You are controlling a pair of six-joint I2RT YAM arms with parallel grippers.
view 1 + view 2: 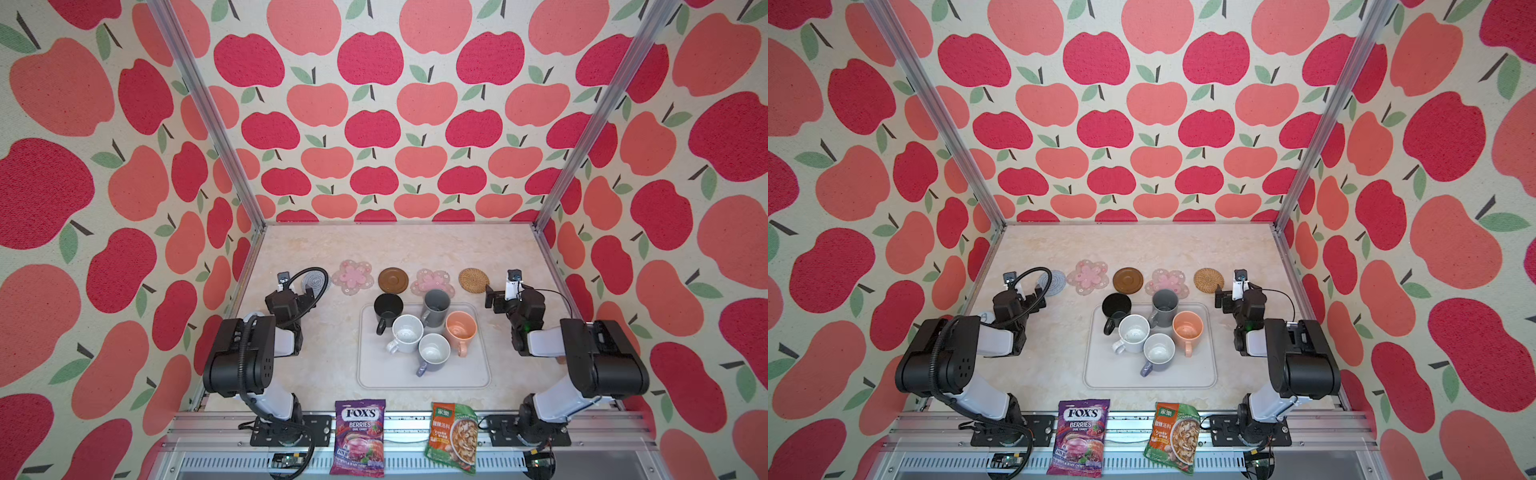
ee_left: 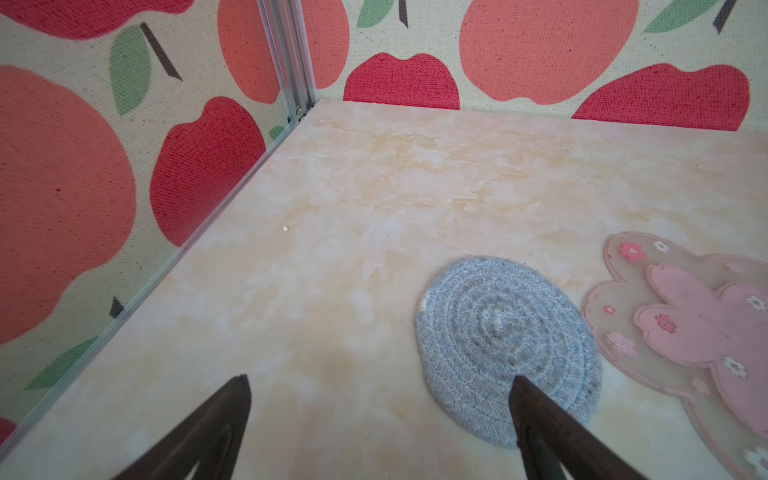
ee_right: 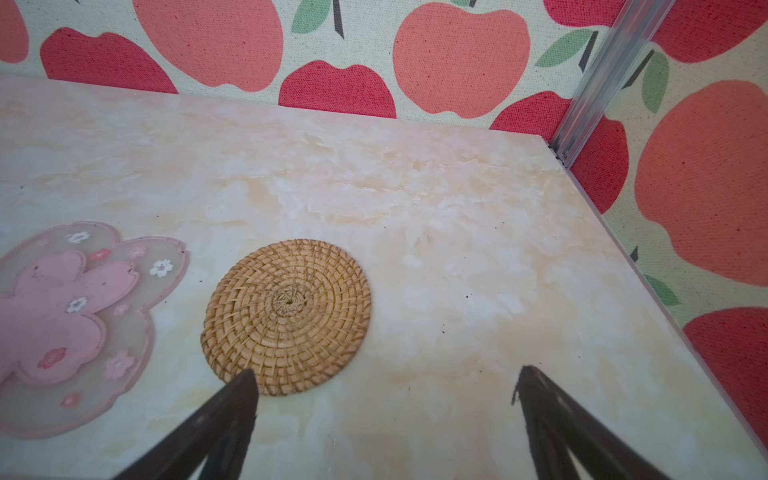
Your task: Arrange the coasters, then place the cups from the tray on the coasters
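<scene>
Your left gripper [image 2: 380, 380] and right gripper [image 3: 386, 374] are both wide apart and empty by the coasters [image 1: 393, 279], and the black mug [image 1: 388, 307] at the tray's [image 1: 374, 374] far left corner is closest to your left one, with its handle pointing to the table's near edge.

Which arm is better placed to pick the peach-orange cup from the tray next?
The right, probably. The peach-orange cup stands on the right side of the tray, nearest the open right gripper, and the rattan coaster lies empty beside that gripper.
</scene>
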